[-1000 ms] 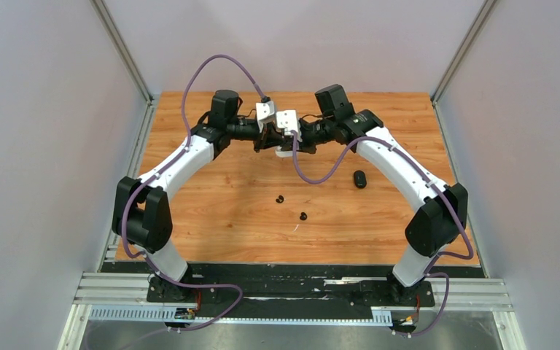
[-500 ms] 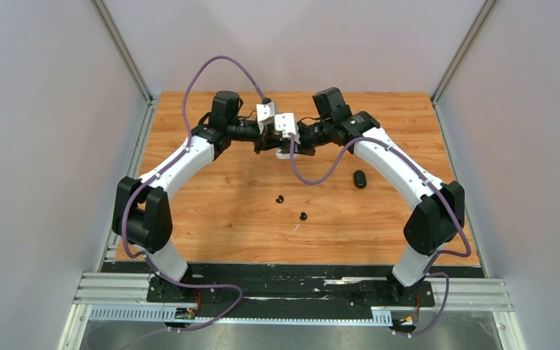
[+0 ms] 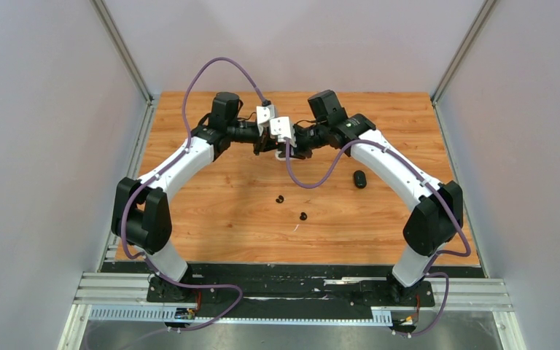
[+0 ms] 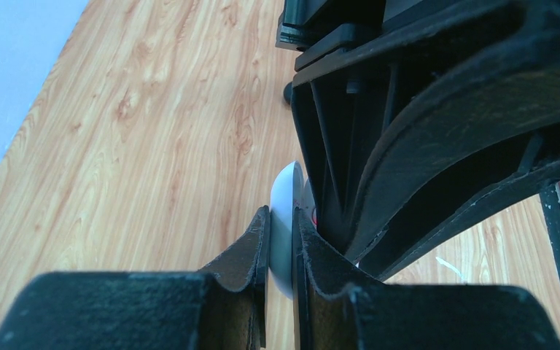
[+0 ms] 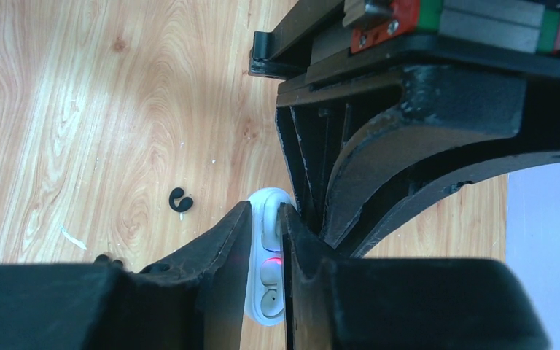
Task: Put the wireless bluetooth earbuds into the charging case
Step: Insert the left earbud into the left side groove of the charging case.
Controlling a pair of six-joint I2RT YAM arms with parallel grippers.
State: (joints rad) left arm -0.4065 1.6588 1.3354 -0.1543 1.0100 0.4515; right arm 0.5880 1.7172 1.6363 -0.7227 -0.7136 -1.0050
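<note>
At the far middle of the table, a white charging case (image 3: pixel 284 154) stands open between my two grippers. My left gripper (image 3: pixel 270 147) (image 4: pixel 282 219) is shut on the case's thin white lid (image 4: pixel 286 193). My right gripper (image 3: pixel 295 144) (image 5: pixel 266 210) is over the case's base (image 5: pixel 261 318), opening around a white earbud (image 5: pixel 269 222) at the upper well. Another white earbud (image 5: pixel 271 302) sits in the lower well, and a red light glows between the two. Two black earbuds (image 3: pixel 279 198) (image 3: pixel 303 216) lie loose nearer the arms. Both of them show in the right wrist view (image 5: pixel 180 200).
A black oval charging case (image 3: pixel 360 179) lies shut to the right, under the right forearm. A small white fleck (image 3: pixel 295 227) lies near the front black earbud. The wooden table (image 3: pixel 211 189) has grey walls on both sides.
The right gripper and wrist have shifted slightly left and toward the front, closer over the white case. The left gripper, black case and black earbuds have not moved.
</note>
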